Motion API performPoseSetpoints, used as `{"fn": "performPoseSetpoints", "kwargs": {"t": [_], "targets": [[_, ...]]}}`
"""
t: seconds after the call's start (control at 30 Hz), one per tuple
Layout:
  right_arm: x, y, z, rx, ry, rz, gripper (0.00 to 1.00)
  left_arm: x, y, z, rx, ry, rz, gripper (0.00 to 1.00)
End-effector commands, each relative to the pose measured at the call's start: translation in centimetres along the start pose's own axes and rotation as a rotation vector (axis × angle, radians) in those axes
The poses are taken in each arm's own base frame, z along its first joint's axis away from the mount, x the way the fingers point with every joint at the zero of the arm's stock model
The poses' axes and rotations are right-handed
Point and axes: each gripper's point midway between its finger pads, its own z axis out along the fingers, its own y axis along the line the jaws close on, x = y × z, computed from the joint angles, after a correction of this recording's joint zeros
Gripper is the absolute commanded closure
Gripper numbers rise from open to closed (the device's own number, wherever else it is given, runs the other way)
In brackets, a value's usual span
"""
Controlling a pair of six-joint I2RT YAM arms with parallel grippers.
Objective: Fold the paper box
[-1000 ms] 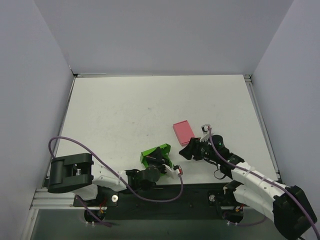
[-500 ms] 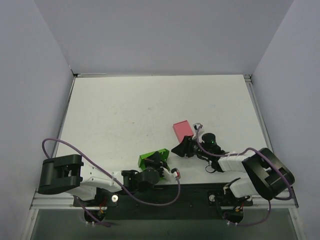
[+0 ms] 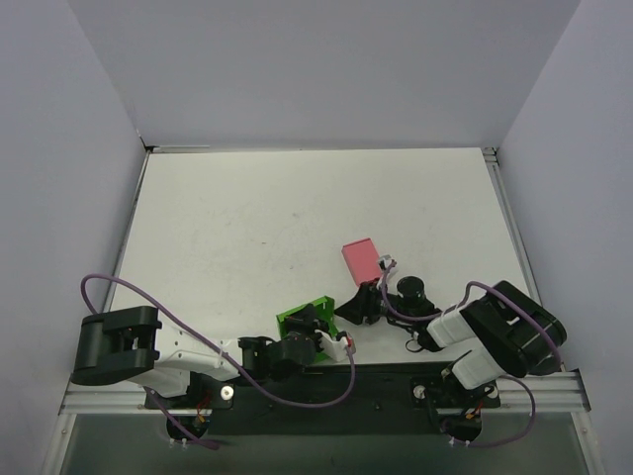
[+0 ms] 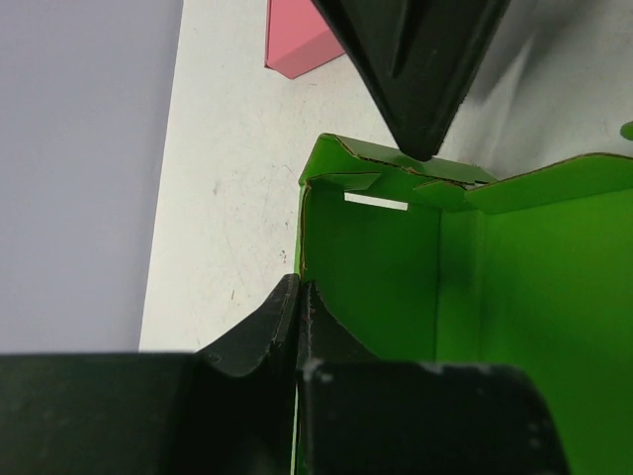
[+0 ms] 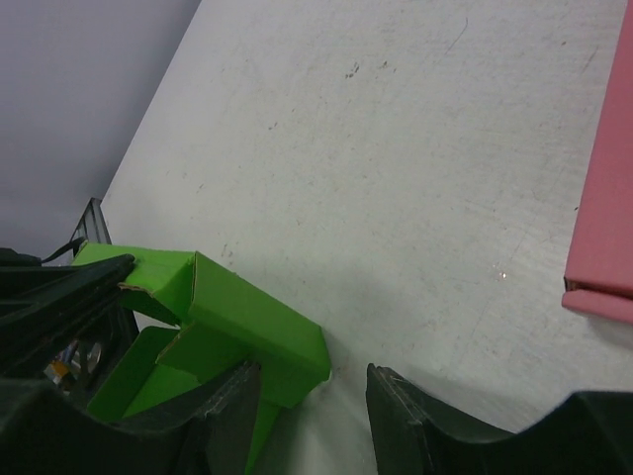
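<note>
The paper box (image 3: pixel 291 322) is bright green and half-formed, lying near the table's front edge. In the left wrist view its open inside (image 4: pixel 495 297) fills the right half. My left gripper (image 4: pixel 297 302) is shut on the box's left wall, one finger inside and one outside. My right gripper (image 5: pixel 312 396) is open at the box's far end. Its left finger (image 5: pixel 232 411) lies against the folded end (image 5: pixel 257 327), whose corner sits between the jaws. From above, the right gripper (image 3: pixel 349 308) is just right of the box and the left gripper (image 3: pixel 313 325) is on it.
A flat pink box (image 3: pixel 362 259) lies just behind the right gripper and shows at the right edge of the right wrist view as the pink box (image 5: pixel 603 228). Grey walls enclose the white table (image 3: pixel 247 218) on three sides. The arm bases and a purple cable (image 3: pixel 119 287) run along the front rail.
The right arm has swung left and brought its gripper up to the green box's end, its jaws a little narrower. The left gripper kept its hold and the box shifted slightly.
</note>
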Motion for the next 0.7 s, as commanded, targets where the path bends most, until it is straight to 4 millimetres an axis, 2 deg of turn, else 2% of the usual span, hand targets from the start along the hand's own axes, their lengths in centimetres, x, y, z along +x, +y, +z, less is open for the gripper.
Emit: {"fn": "performPoseSetpoints", "kwargs": {"t": [0.0,0.23,0.4,0.67], "targets": [[-1.3,2.1,-0.1,-0.082,-0.061,-0.122,0.53,-1.0,-0.9,0.0,0.054,-0.034,-0.045,1.0],[-1.4,3.0,0.5,-0.121,-0.053,-0.155,0.52,-1.1,-1.7,-0.1,0.099,-0.04,-0.044,1.0],[-1.0,2.9,1.1,-0.119,-0.036,-0.168,0.52,-1.2,-2.2,-0.1,0.126,-0.045,-0.048,1.0],[-1.6,2.6,2.2,-0.116,-0.054,-0.19,0.52,-1.3,-2.6,-0.2,0.148,-0.052,-0.051,1.0]]}}
